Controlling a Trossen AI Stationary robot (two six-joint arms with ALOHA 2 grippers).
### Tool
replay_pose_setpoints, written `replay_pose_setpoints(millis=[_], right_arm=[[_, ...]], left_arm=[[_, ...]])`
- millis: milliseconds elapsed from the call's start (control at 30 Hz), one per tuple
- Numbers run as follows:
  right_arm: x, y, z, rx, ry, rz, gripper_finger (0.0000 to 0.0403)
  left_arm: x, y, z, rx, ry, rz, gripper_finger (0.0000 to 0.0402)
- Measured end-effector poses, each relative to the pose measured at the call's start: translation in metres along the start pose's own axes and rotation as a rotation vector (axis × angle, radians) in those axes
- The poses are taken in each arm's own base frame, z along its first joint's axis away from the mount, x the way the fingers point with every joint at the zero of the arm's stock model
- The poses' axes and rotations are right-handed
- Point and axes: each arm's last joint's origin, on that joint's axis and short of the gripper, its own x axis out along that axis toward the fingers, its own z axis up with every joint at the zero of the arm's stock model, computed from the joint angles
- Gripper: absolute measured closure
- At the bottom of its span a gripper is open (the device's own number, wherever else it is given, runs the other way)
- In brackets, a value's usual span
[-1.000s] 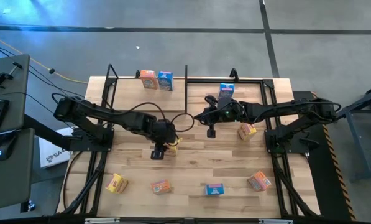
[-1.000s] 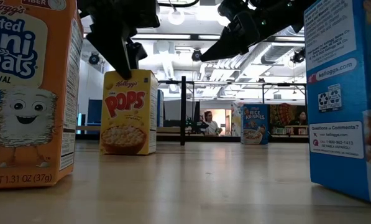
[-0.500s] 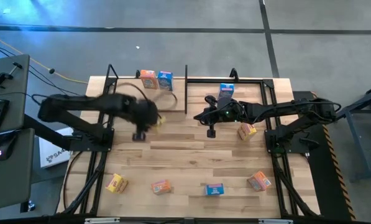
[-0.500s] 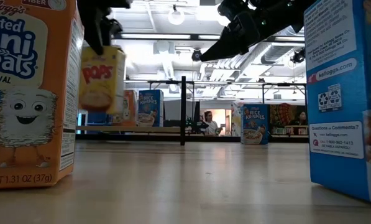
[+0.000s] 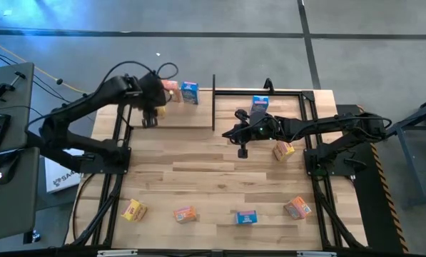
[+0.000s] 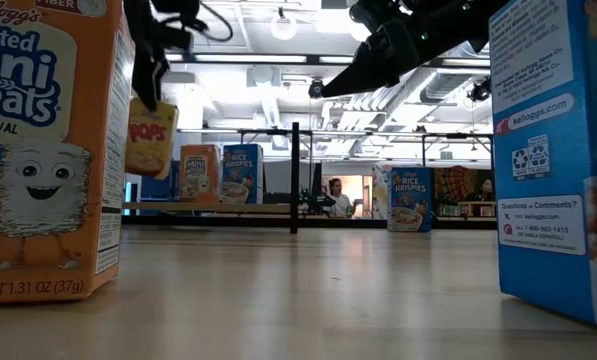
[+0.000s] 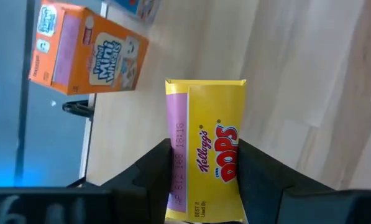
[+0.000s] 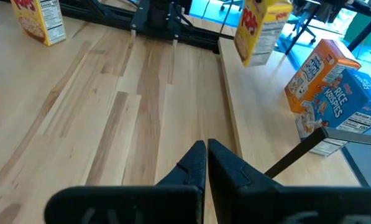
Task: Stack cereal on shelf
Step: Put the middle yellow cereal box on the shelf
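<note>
My left gripper (image 5: 150, 116) is shut on a yellow Pops cereal box (image 6: 150, 137) above the shelf board (image 5: 188, 118) at the far left. It is beside an orange box (image 5: 170, 90) and a blue box (image 5: 189, 92) that stand on the shelf. In the left wrist view the yellow box (image 7: 207, 143) sits between the fingers, with the orange box (image 7: 89, 50) beyond. My right gripper (image 5: 242, 150) is shut and empty above the table's middle; its shut fingers also show in the right wrist view (image 8: 207, 155). My left gripper pinches the yellow box near its top end (image 7: 204, 193) between its two fingers, one finger (image 7: 151, 177) on each side. The fingers come from above, pointing down. The box hangs below them, a little tilted and clear of the shelf board.
A blue box (image 5: 260, 104) stands at the far right behind black posts (image 5: 213, 100). A yellow-orange box (image 5: 283, 150) lies right of my right gripper. Along the near edge are a yellow (image 5: 133, 209), an orange (image 5: 185, 213), a blue (image 5: 246, 217) and an orange box (image 5: 297, 208).
My left gripper has lifted the yellow box off the middle of the table. It has carried the box up and toward the far left edge, over the shelf next to the orange box. The box hangs tilted now.
</note>
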Motion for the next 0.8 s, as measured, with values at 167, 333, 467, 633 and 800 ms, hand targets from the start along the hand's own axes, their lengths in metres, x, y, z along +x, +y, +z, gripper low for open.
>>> replay_pose_setpoints(millis=[167,333,467,633,800], right_arm=[[0.000,0.000,0.000,-0.007,-0.001,0.003,0.0403],[0.000,0.000,0.000,-0.008,-0.001,0.003,0.0403],[0.000,0.000,0.000,-0.008,-0.001,0.003,0.0403],[0.000,0.000,0.000,-0.008,-0.001,0.003,0.0403],[0.000,0.000,0.000,-0.008,-0.001,0.003,0.0403]], left_arm=[[0.015,0.018,-0.001,-0.026,0.030,-0.018,0.0259],[0.026,0.029,-0.002,-0.069,0.064,-0.045,0.0259],[0.033,0.033,-0.002,-0.072,0.103,-0.029,0.0259],[0.044,0.036,-0.005,-0.069,0.118,-0.031,0.0259],[0.054,0.034,-0.011,-0.064,0.136,-0.030,0.0253]])
